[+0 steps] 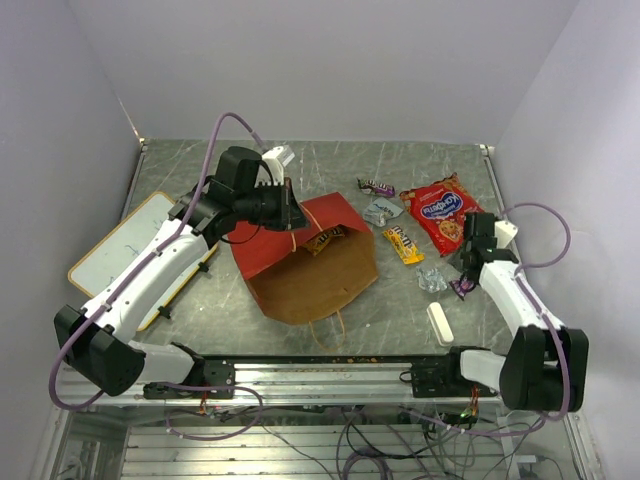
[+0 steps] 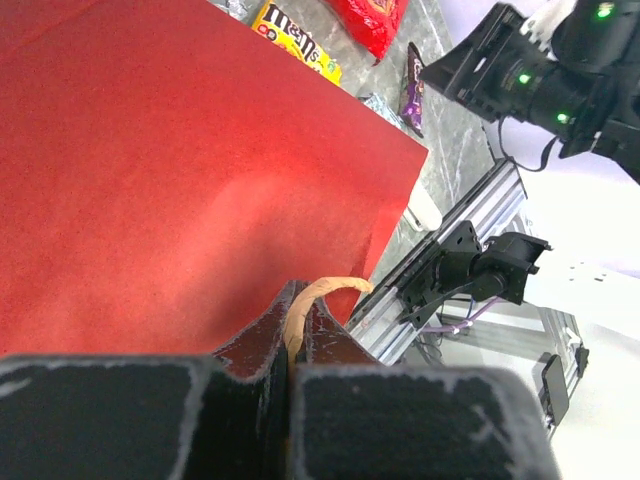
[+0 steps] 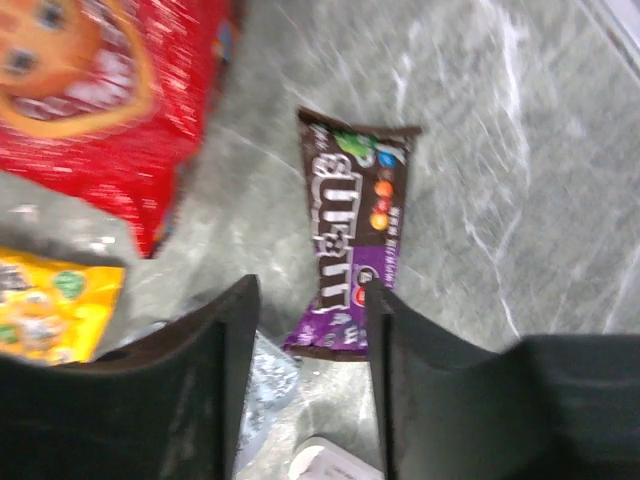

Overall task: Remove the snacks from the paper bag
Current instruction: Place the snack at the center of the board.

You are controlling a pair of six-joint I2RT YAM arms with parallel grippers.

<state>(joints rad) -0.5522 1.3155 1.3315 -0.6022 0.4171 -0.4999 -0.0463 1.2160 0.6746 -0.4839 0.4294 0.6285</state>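
The paper bag (image 1: 300, 225) lies on its side mid-table, red outside, its brown inside (image 1: 310, 285) facing the arms. My left gripper (image 1: 290, 210) is shut on a tan loop handle (image 2: 335, 288) at the bag's red wall (image 2: 180, 180). A yellow packet (image 1: 325, 238) shows in the bag's mouth. On the table to the right lie the large red packet (image 1: 440, 212), yellow packet (image 1: 402, 244), brown wrapper (image 1: 376, 186), two silver wrappers (image 1: 381, 211) and a purple packet (image 1: 462, 288). My right gripper (image 3: 310, 295) is open and empty just above the purple packet (image 3: 355, 260).
A small white oblong block (image 1: 439, 322) lies near the front right, just in front of my right gripper (image 1: 468, 268). A yellow-framed whiteboard (image 1: 130, 250) lies at the left under my left arm. The bag's second handle (image 1: 328, 335) trails toward the front rail.
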